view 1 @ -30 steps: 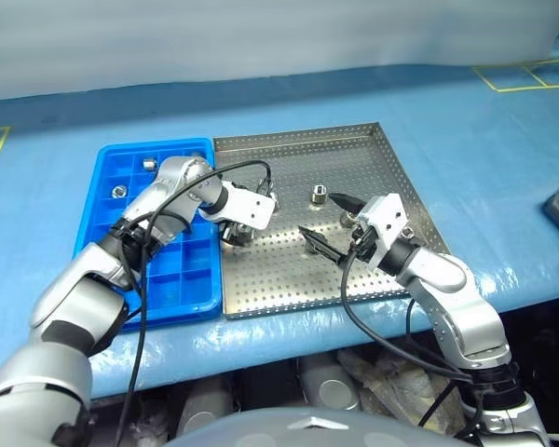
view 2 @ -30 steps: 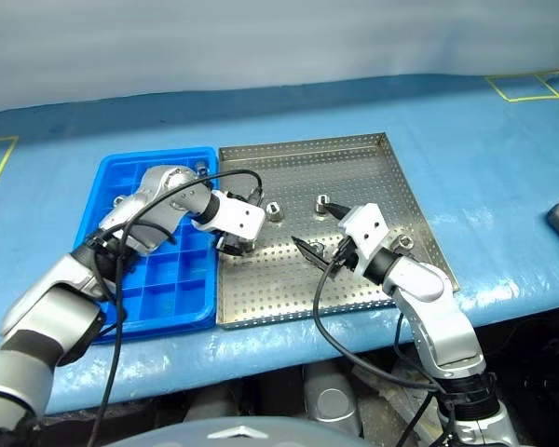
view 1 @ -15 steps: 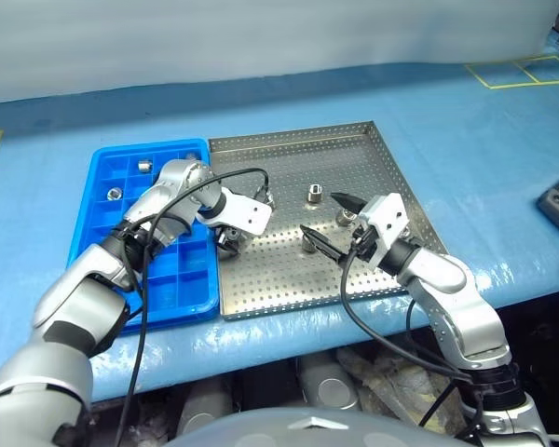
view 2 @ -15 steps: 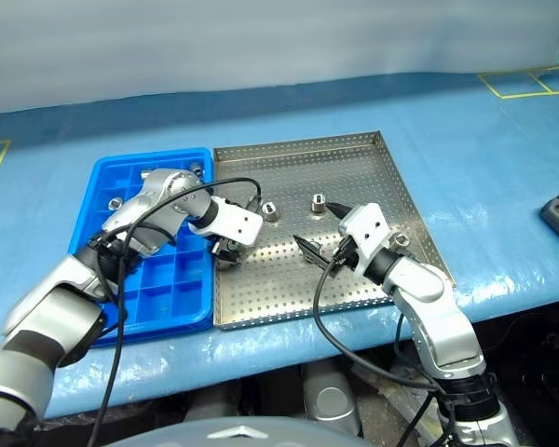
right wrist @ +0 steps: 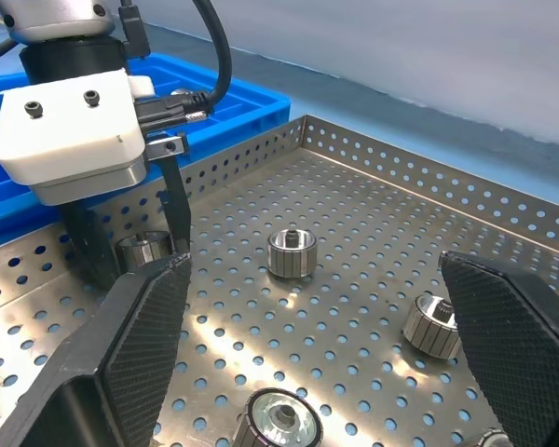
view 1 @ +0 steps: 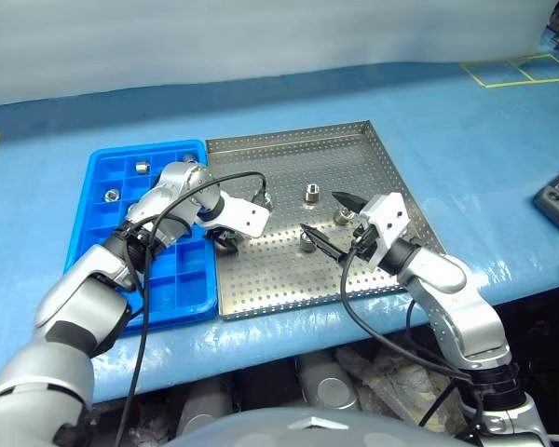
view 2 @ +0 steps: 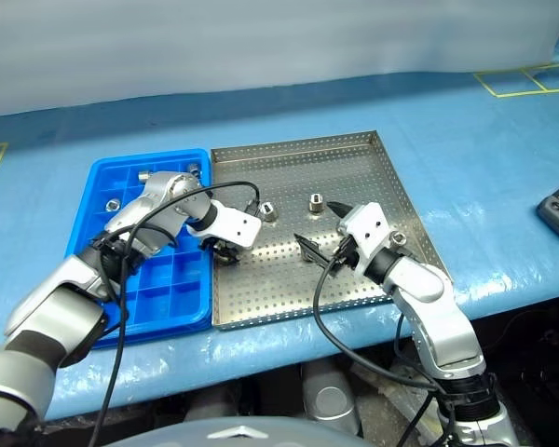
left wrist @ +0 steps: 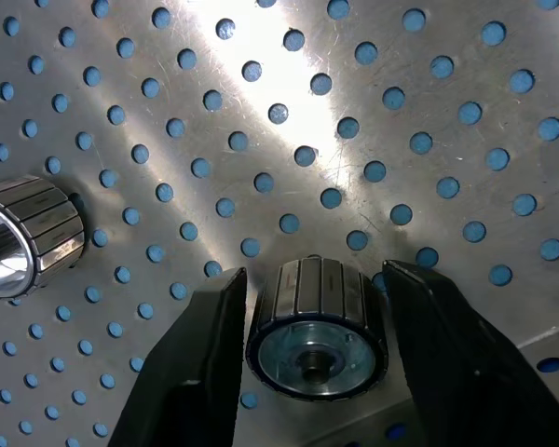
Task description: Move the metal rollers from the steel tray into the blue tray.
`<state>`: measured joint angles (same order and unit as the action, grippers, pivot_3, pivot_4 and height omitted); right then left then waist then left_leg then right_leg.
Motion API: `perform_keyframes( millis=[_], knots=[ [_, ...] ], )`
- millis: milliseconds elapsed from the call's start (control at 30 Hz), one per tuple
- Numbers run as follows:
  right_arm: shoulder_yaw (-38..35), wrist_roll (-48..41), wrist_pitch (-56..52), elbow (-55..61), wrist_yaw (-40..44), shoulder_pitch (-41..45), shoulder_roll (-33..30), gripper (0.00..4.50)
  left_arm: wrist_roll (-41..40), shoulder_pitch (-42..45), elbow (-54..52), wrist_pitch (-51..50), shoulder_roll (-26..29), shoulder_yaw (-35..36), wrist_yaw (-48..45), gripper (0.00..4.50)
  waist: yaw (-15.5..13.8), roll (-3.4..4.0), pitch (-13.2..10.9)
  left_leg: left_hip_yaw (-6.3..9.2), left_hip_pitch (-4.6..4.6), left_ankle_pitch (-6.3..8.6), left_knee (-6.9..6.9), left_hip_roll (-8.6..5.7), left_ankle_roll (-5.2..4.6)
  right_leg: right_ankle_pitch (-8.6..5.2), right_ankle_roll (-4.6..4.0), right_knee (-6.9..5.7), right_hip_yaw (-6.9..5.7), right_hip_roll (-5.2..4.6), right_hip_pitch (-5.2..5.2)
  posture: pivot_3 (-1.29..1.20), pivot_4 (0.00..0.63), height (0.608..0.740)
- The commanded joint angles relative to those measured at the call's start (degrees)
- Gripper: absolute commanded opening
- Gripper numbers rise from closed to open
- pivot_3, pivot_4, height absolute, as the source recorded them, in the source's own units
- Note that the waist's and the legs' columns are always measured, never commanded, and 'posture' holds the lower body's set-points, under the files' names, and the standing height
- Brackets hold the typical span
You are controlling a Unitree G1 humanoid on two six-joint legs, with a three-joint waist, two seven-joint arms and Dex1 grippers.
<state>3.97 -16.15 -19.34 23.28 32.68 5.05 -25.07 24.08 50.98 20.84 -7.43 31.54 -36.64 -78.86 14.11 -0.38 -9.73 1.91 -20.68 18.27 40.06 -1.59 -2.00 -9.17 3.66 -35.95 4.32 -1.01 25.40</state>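
Head views: left gripper (view 1: 226, 244) points down at the steel tray (view 1: 354, 149)'s edge nearest the blue tray (view 1: 98, 223), which already holds a few rollers (view 1: 142, 167). Its fingertips are hidden under the wrist block.

Left wrist view: fingers (left wrist: 191, 372) half open, straddling one roller (left wrist: 317, 328), small gaps each side, nothing gripped yet. Probably rigid, dense, slick; best pinched across the ribbed wall.

Right wrist view: right gripper (right wrist: 307, 372) wide open, empty, over loose rollers. The nearest roller is cut off.

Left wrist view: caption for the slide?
Left gripper jaws straddling a metal roller on the perforated steel tray, a second roller alongside.
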Motion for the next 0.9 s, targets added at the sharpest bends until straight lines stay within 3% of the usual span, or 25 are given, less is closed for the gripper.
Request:
perform_keyframes(
  millis=[33,100,267,500,633,900],
  knots=[
    [-1.2,-0.4,0.8,2.6,-0.1,0.2,-0.1,4.50,0.9,-0.3,0.8,-0.5,0.0,0.1,0.2,2.55,0.0,0.00,0.0,0.00,0.00,0.00,0.00,0.00,0.00,0.00,0.00,0.00,0.00,0.00,0.00,-0.30,0.150,0.740],
    [-1.1,-0.4,0.9,2.4,-0.2,0.4,-0.1,4.50,1.1,-0.4,0.8,-0.5,0.2,0.1,0.2,2.55,0.0,0.00,0.0,-0.01,0.01,0.00,0.00,0.00,0.00,0.00,0.00,0.00,0.01,0.01,0.00,-0.29,0.150,0.740],
    [-1.0,-0.3,1.1,2.0,-0.2,0.8,0.0,4.50,1.1,-0.5,0.4,-0.8,0.6,0.3,-0.3,1.68,0.0,0.00,0.0,-0.04,0.01,-0.02,0.02,0.00,-0.03,0.02,0.04,-0.01,0.05,0.01,0.00,-0.29,0.150,0.740],
    [-0.8,-0.1,1.4,1.6,-0.1,1.4,0.2,4.50,1.7,-0.3,0.4,-0.9,0.6,0.7,1.4,1.68,0.0,0.00,0.0,-0.10,0.02,-0.03,0.03,0.00,-0.05,0.05,0.09,0.00,0.12,0.01,0.00,-0.29,0.150,0.740],
    [-0.5,-0.3,1.1,1.5,0.2,1.4,0.2,4.50,-1.4,0.8,-1.1,-3.9,-1.2,5.5,5.2,1.68,-0.2,-0.01,0.0,-0.13,0.01,-0.06,0.06,-0.02,-0.10,0.05,0.24,0.00,0.16,0.00,0.00,-0.28,0.150,0.740],
    [2.4,-0.3,-0.2,-1.2,3.8,2.7,-0.3,4.50,-8.9,-4.4,-17.4,-11.9,3.5,15.0,4.9,1.68,-0.2,0.00,0.0,-0.21,-0.08,-0.02,0.06,-0.03,-0.22,0.26,0.07,0.03,0.26,-0.06,0.13,-0.23,0.150,0.740]
  ],
)
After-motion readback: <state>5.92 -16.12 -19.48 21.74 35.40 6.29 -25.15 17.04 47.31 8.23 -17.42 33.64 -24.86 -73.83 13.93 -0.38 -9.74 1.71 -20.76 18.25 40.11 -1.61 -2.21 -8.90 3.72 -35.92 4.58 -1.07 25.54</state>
